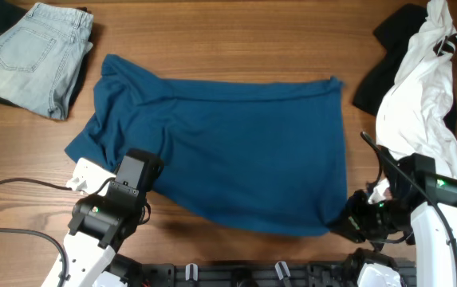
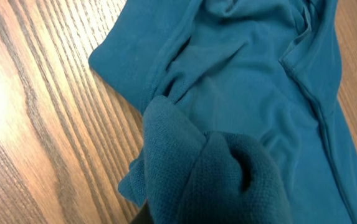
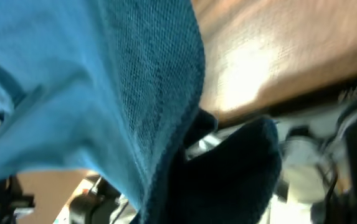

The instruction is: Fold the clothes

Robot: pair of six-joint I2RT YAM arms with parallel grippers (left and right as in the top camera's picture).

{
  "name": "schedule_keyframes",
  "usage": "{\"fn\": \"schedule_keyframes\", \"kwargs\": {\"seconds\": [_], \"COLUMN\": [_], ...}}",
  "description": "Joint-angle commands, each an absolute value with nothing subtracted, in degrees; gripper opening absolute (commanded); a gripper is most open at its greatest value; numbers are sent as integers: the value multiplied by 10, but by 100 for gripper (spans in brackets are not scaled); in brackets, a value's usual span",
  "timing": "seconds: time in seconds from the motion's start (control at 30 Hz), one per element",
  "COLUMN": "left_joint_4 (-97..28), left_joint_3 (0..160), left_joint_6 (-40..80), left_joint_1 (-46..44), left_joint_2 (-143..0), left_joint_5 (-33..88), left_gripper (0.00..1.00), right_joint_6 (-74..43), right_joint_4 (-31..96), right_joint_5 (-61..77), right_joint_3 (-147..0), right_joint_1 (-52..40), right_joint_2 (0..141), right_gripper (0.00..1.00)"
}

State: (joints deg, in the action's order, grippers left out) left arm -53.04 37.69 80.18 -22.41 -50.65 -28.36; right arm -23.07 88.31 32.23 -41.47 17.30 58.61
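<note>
The clothes [image 1: 244,151], a large teal-blue shirt, lie spread across the middle of the wooden table, wrinkled at the left sleeve. My left gripper [image 1: 150,177] is at the shirt's near-left edge, shut on a bunch of its fabric [image 2: 209,180], which covers the fingers in the left wrist view. My right gripper [image 1: 341,221] is at the near-right corner, also shut on the shirt. In the right wrist view the cloth [image 3: 122,93] drapes up and over the jaws and hides them.
Pale-blue denim jeans [image 1: 33,56] lie folded at the far left corner. A white garment [image 1: 419,88] lies over black cloth [image 1: 376,80] at the far right, close to the right arm. A cable [image 1: 13,187] trails at the near left.
</note>
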Motion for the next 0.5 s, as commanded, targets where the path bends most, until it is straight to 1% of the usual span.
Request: {"fn": "schedule_keyframes", "kwargs": {"seconds": [0.0, 0.1, 0.27, 0.47], "left_joint_4": [-529, -529, -529, -529], "left_joint_3": [383, 383, 383, 383], "left_joint_6": [797, 797, 797, 797], "left_joint_1": [-220, -220, -220, -220], "left_joint_2": [-500, -500, -503, -504], "left_joint_5": [-314, -314, -314, -314], "left_gripper": [4, 4, 4, 4], "right_joint_6": [-226, -227, -242, -256], "right_joint_4": [916, 922, 916, 896], "right_joint_5": [406, 414, 341, 341], "right_joint_3": [-421, -421, -421, -421], "right_joint_1": [172, 172, 172, 172], "right_joint_2": [588, 590, 604, 618], "right_gripper": [4, 5, 4, 4]}}
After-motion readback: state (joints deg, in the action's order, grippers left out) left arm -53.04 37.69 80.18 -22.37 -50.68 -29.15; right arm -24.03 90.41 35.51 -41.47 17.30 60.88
